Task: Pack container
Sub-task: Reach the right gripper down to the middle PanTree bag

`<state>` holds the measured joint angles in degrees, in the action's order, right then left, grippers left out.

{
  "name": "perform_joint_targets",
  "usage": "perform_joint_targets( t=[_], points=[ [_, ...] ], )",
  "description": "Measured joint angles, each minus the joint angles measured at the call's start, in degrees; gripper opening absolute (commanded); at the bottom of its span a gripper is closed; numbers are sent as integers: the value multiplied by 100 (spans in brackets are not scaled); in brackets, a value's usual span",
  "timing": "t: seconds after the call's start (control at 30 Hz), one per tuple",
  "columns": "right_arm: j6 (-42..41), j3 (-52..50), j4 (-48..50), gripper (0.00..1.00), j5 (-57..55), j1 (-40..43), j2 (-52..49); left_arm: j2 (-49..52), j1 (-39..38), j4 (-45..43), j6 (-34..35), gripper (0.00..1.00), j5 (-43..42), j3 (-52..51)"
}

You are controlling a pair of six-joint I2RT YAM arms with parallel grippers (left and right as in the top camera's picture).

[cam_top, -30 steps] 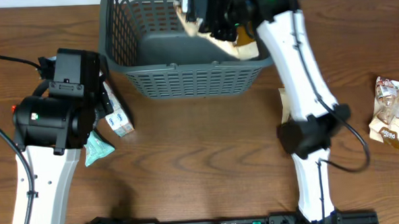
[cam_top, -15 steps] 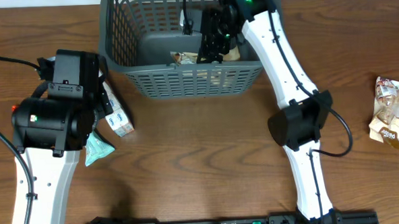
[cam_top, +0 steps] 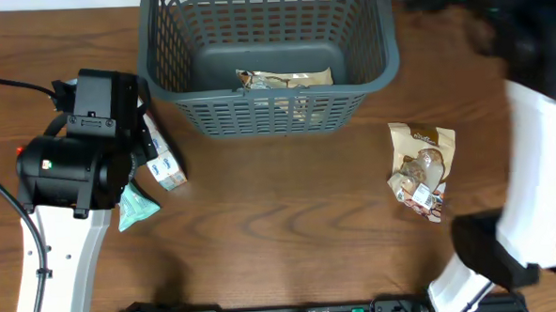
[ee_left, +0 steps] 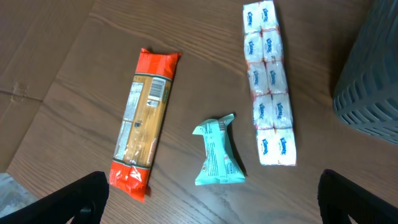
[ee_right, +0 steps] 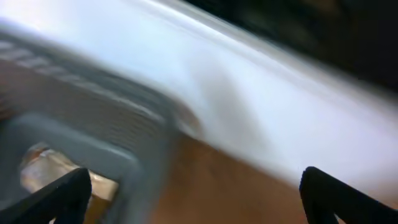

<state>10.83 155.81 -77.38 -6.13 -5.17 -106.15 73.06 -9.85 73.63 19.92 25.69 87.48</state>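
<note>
Container (cam_top: 267, 109): large dark grey basket, rounded corners, slotted lattice walls, solid floor; sits at far middle of tabletop (cam_top: 282, 240). Brown snack bag (cam_top: 284, 79) lies on its floor against near wall. Tabletop dark brown wood grain. Second snack bag (cam_top: 421, 168) lies right of container, apart. Left side, by left arm (cam_top: 72, 165): tissue strip (ee_left: 268, 84), teal packet (ee_left: 217, 155), red pasta pack (ee_left: 143, 124). Left gripper (ee_left: 214, 199) fingers wide apart, empty. Right gripper (ee_right: 199, 199) view blurred, fingers apart
</note>
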Motion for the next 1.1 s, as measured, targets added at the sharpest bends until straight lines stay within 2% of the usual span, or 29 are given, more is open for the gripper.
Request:
perform_joint_targets(
  t=[0.2, 0.37, 0.5, 0.67, 0.83, 1.0, 1.1],
  points=[
    [-2146, -262, -1307, 95, -437, 1311, -184, 0, 0, 2, 0, 96, -2, 0],
    [-2756, -597, -1947, 94, -407, 1707, -387, 0, 0, 11, 0, 96, -2, 0],
    [-2857, -992, -1952, 94, -197, 1720, -267, 0, 0, 13, 0, 96, -2, 0],
    [-3047, -2457, -1969, 95, -7, 1683, 422, 0, 0, 90, 0, 96, 0, 0],
    [-3248, -4594, -1648, 95, 55, 1681, 1705, 0, 0, 83, 0, 96, 0, 0],
    [-3331, -6671, -603, 97, 146, 1681, 3117, -4, 0, 63, 0, 96, 0, 0],
    [-3366, -8039, 367, 98, 184, 1681, 3880, -9, 0, 66, 0, 96, 0, 0]
  ],
)
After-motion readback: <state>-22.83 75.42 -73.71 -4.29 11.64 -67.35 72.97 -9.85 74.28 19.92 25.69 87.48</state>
